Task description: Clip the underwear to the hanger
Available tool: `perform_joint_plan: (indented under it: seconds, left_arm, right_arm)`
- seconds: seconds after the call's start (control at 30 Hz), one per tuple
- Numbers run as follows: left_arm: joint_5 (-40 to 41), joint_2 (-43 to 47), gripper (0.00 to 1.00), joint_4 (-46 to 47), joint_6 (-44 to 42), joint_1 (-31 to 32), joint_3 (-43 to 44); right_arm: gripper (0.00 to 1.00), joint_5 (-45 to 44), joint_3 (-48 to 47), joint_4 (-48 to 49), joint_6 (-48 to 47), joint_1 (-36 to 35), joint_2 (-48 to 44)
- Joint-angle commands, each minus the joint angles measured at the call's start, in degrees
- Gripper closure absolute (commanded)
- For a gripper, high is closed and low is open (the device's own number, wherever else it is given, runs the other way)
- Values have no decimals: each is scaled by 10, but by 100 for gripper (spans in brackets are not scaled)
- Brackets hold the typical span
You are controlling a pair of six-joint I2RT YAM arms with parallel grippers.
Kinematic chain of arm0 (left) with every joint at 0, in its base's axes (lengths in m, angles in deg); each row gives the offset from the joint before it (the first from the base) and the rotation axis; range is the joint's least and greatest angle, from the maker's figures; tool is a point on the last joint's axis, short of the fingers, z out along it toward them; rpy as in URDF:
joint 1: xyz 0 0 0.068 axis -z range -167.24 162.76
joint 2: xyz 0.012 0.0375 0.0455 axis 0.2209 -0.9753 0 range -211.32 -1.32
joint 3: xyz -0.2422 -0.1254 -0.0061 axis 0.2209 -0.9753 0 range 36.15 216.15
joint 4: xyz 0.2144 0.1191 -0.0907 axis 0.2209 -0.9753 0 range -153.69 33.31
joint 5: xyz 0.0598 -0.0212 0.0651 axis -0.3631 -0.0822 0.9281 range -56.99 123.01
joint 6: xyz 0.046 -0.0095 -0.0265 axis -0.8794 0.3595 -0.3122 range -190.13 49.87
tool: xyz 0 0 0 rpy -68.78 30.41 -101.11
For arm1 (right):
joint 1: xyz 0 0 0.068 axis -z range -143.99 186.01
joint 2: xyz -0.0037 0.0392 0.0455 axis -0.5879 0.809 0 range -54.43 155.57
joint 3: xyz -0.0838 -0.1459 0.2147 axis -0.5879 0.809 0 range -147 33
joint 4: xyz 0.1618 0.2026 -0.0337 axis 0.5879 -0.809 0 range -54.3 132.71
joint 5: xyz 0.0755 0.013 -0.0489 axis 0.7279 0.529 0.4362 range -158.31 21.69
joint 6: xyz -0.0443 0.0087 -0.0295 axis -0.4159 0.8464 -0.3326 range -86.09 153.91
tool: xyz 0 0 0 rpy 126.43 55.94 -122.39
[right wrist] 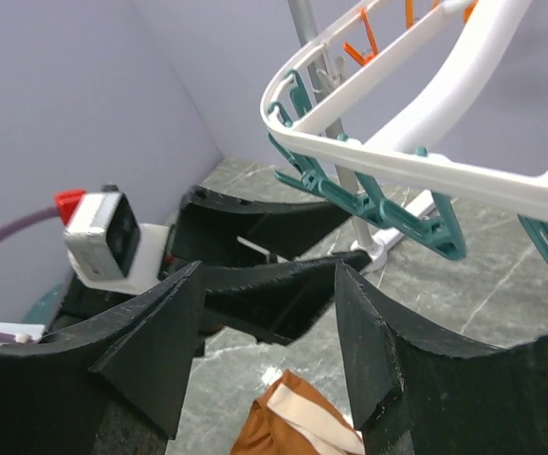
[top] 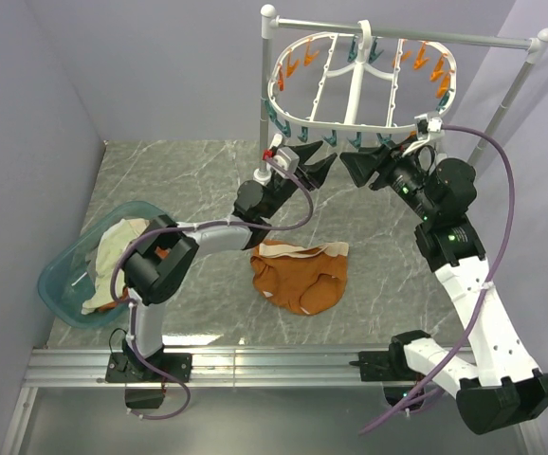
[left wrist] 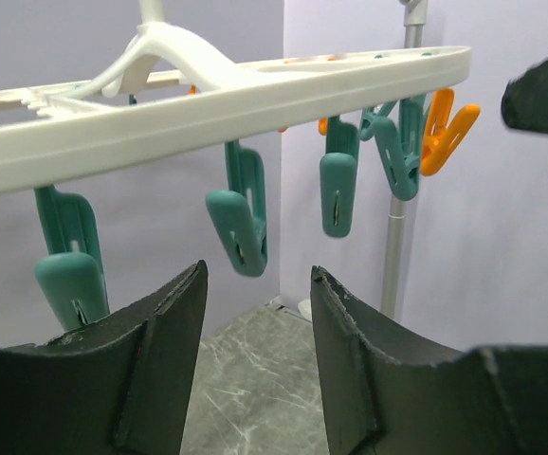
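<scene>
Left hand [left wrist: 258,277] parted beneath hanger [left wrist: 255,93], long axis left-right

The left arm [top: 155,270] is showing bulky black joint housings joined by smooth white links. The right arm [top: 478,294] is wearing the same black-and-white scheme, with small green lights [top: 452,237] glowing on its black joints. Purple cables [top: 509,185] are trailing along both arms. A white-grey camera module [top: 281,159] with a red cap is sitting at the left wrist. The left gripper [left wrist: 255,275] and right gripper [right wrist: 269,275] are showing matte black, wedge-shaped fingers [left wrist: 165,332] with a rough surface.
</scene>
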Motion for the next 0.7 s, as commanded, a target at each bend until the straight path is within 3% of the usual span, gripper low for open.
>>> perform_joint_plan:
  seconds: [0.0, 0.67]
  left_arm:
    - [14, -14, 47, 49, 16, 3, 32]
    - [8, -70, 50, 73, 23, 3, 86]
  right_arm:
    - [36, 6, -30, 49, 18, 3, 5]
    - [39, 21, -31, 81, 37, 3, 39]
